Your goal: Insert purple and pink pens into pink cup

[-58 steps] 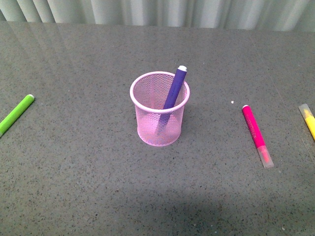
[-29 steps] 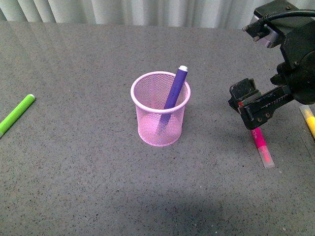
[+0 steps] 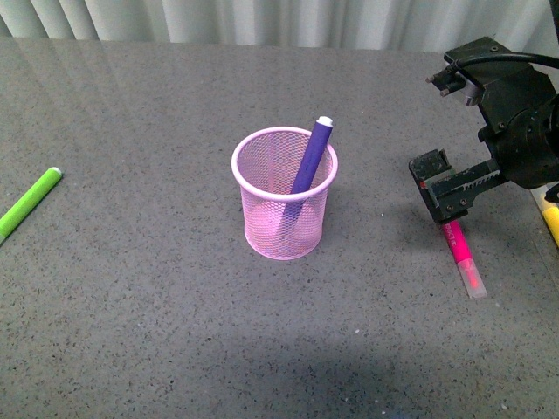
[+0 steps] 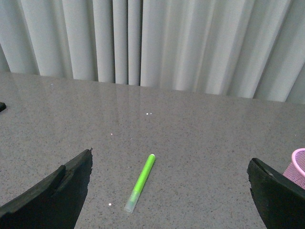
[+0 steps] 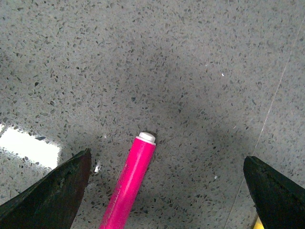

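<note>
Front view: one light pink wire-mesh cup (image 3: 272, 229), round and tapered, is recorded upright near the middle of the grey speckled stone counter (image 3: 131, 305). One dark purple marker pen (image 3: 309, 159) is lodged inside it, leaned against the rim, white end uppermost.

One magenta pink marker pen (image 3: 461, 251), clear-capped, is listed flat near the counter's right edge, well apart from the cup, cap toward the front edge. It is not yet inserted.

Right gripper (image 3: 442, 190): placed over the white end of the pink pen. Its jaws are spread wide and nothing is held. In the right wrist view the pen (image 5: 129, 186) is seen between them.

Left gripper (image 4: 169, 191): jaws spread wide, empty.

Also noted: one lime green marker (image 3: 29, 202) at the left edge and one yellow marker (image 3: 548, 215) at the right edge.

Handling: the pink pen is judged light, stiff and smooth-barrelled, so rolling or slipping is to be expected. A hold across the coloured barrel near its middle is advised, away from the cap, which could be pulled loose.
</note>
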Tool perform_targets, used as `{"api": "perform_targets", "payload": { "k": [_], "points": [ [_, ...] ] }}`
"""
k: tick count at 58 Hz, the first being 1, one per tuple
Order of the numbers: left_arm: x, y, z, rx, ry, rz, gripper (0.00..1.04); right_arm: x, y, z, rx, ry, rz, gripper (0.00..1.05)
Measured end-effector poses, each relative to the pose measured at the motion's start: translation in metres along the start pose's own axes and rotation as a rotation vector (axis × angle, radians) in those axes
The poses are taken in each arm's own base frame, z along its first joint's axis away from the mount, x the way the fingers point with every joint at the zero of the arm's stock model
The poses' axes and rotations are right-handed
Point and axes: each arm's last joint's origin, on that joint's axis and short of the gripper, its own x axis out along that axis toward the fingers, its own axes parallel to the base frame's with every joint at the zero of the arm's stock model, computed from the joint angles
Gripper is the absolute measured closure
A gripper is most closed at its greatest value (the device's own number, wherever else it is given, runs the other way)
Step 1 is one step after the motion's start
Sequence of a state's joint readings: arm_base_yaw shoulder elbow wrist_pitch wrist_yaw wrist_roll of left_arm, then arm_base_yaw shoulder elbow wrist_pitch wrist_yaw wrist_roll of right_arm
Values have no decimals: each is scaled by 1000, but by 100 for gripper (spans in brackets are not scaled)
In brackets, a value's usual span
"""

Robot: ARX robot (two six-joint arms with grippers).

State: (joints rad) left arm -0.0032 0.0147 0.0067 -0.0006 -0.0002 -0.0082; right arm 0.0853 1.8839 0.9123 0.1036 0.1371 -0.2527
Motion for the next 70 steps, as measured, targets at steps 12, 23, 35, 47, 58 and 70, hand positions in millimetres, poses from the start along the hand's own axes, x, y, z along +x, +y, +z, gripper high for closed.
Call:
{"api": "perform_targets", "payload": {
  "k": [12, 23, 35, 47, 58, 70],
  "points": [
    [0, 0, 0, 0, 0, 0, 8, 8, 10, 4, 57, 8, 1, 7],
    [0, 0, 0, 0, 0, 0, 8, 19, 14, 2, 91, 44, -14, 7],
    [0, 0, 0, 0, 0, 0, 8, 24, 13, 0, 115, 71, -36, 9],
    [0, 0, 0, 0, 0, 0, 8, 26, 14, -3, 124, 91, -36, 35],
    [0, 0, 0, 0, 0, 0, 8, 26, 15, -5, 122, 107, -29, 65],
    [0, 0, 0, 0, 0, 0, 8, 25, 17, -5, 130, 112, -21, 95]
  ]
}}
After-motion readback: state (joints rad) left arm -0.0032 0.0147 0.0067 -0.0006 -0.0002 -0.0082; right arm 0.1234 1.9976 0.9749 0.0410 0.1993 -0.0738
